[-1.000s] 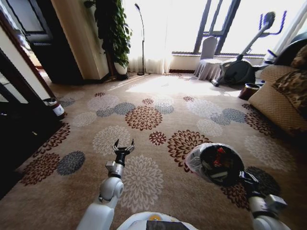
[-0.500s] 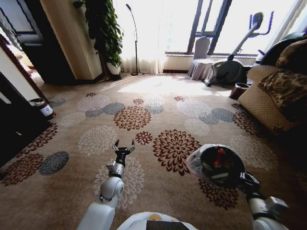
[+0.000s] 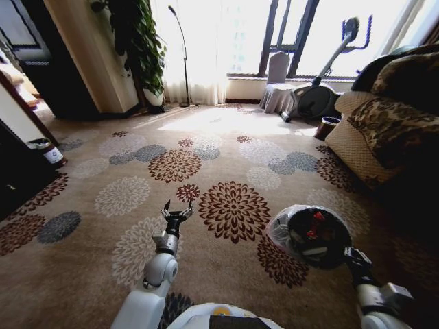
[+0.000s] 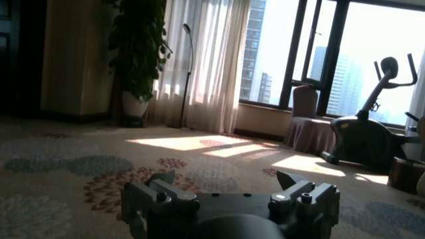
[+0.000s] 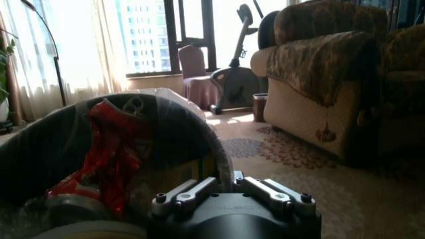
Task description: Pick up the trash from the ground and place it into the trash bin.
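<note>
Floral-patterned carpet (image 3: 226,171) stretched toward sunlit windows as the left gripper (image 3: 176,211) hung above it, empty, its fingers spread wide apart. To the right, the right gripper (image 3: 348,255) pinched the rim of the trash bin (image 3: 310,236), a black bucket lined with a pale plastic bag, carried tilted off the floor. Red trash (image 5: 116,144) lay inside it. A patterned sofa (image 3: 384,123) stood at far right.
</note>
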